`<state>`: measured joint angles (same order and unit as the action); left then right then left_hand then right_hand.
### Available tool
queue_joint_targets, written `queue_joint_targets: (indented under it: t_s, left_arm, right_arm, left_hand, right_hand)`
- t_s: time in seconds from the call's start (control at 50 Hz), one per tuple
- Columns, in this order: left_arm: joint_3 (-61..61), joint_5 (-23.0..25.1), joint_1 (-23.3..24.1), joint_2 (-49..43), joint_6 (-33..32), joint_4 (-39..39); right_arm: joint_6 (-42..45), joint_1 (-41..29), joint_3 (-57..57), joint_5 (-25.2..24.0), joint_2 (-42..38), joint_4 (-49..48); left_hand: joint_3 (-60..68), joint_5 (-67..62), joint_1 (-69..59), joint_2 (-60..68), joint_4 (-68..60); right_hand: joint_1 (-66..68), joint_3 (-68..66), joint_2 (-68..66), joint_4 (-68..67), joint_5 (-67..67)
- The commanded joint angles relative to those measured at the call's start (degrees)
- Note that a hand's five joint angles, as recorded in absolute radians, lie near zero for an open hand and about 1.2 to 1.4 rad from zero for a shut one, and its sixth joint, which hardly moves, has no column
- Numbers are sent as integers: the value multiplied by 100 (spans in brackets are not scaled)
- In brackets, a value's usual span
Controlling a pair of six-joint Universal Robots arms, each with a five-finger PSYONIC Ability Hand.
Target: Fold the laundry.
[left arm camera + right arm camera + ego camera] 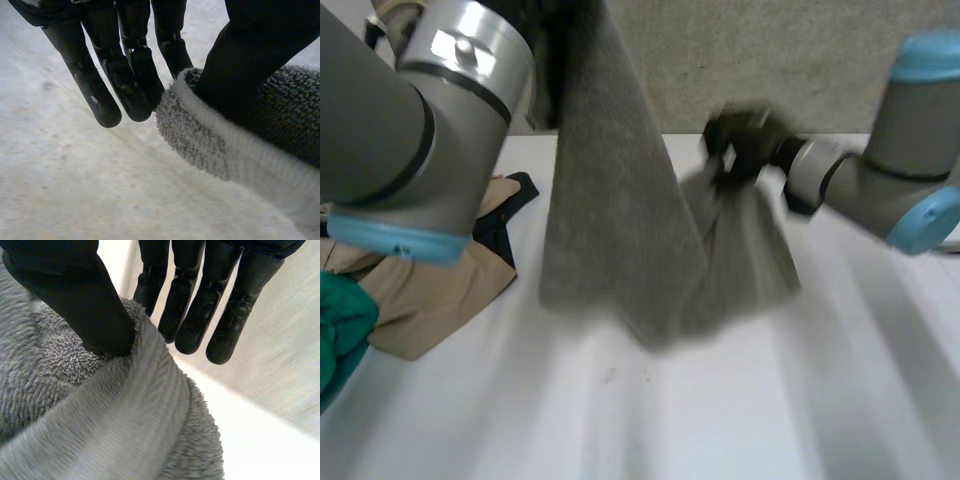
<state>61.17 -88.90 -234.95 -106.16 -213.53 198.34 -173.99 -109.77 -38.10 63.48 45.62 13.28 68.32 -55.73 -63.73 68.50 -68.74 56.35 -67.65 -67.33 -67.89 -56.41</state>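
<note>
Head view: above the white bench [740,420] hangs a grey towel [610,220], long axis running down, its bottom near the bench. A clothes heap [430,290] lies on the robot's left. The left robot hand [125,75] pinches the hem between thumb and fingers, up high. The right robot hand [745,140] pinches the other end lower, nearer the bench.

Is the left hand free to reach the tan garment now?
Probably not yet: the left hand pinches the hem of the grey towel, holding it up. The tan garment lies below that arm, so the towel must be released first.
</note>
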Motion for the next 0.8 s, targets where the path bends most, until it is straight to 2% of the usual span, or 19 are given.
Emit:
queue_joint_targets:
  t_s: [0.02, 0.22, 0.32, 0.46, 0.62, 0.64, 0.66, 0.68, 0.7, 0.72, 0.8]
  left_arm:
    - [-194, -31, -385, -53, -75, 731]
    - [825, 4, -394, -124, -75, 864]
    - [1774, -5, -394, -343, -57, 864]
    - [2944, -22, -289, -712, -22, 847]
    - [3331, -66, -78, -678, -48, 829]
    - [3340, -75, -52, -660, -57, 821]
    - [3340, -75, -51, -642, -66, 812]
    - [3340, -75, -51, -642, -66, 812]
    - [3349, -75, -51, -538, -74, 794]
    - [3357, -75, -60, -493, -75, 794]
    - [3384, -66, -51, -309, -75, 794]
  right_arm:
    - [-197, 272, -1488, 622, 1703, -2206]
    - [31, 316, -2895, 639, 2310, -1988]
    - [725, 474, -3835, 595, 2399, -1741]
    - [2454, 500, -5110, 736, 1969, -1171]
    - [2958, 509, -5340, 798, 1985, 163]
    - [2984, 509, -5331, 789, 2029, 349]
    - [2993, 518, -5296, 771, 2099, 525]
    - [3002, 536, -5270, 763, 2187, 657]
    - [2993, 579, -5226, 762, 2379, 867]
    - [2985, 623, -5199, 754, 2468, 895]
    - [2809, 948, -4875, 753, 2794, 615]
  left_hand:
    - [1168, -1427, -1627, 1150, -1126]
    - [1168, -1427, -1627, 1150, -1126]
    - [1168, -1427, -1627, 1150, -1126]
    - [1168, -1427, -1627, 1150, -1126]
    - [1168, -1427, -1627, 1150, -1126]
    - [1168, -1427, -1627, 1150, -1126]
    - [1168, -1427, -1627, 1150, -1126]
    - [1168, -1427, -1627, 1150, -1126]
    - [1168, -1427, -1627, 1150, -1126]
    - [1168, -1427, -1627, 1150, -1126]
    - [1168, -1427, -1627, 1150, -1126]
  right_hand:
    - [2365, -1235, -1267, -1211, -1359]
    - [2365, -1235, -1267, -1211, -1359]
    - [2365, -1235, -1267, -1211, -1359]
    - [2365, -1235, -1267, -1211, -1359]
    - [2365, -1235, -1267, -1211, -1359]
    - [2188, -1058, -1089, -1033, -1182]
    - [1037, 93, 62, 117, -31]
    - [-490, 1620, 1588, 1644, 1496]
    - [-3369, 4500, 4468, 4524, 4375]
    - [-3914, 5045, 5013, 5069, 4920]
    - [-3786, 4916, 4885, 4941, 4792]
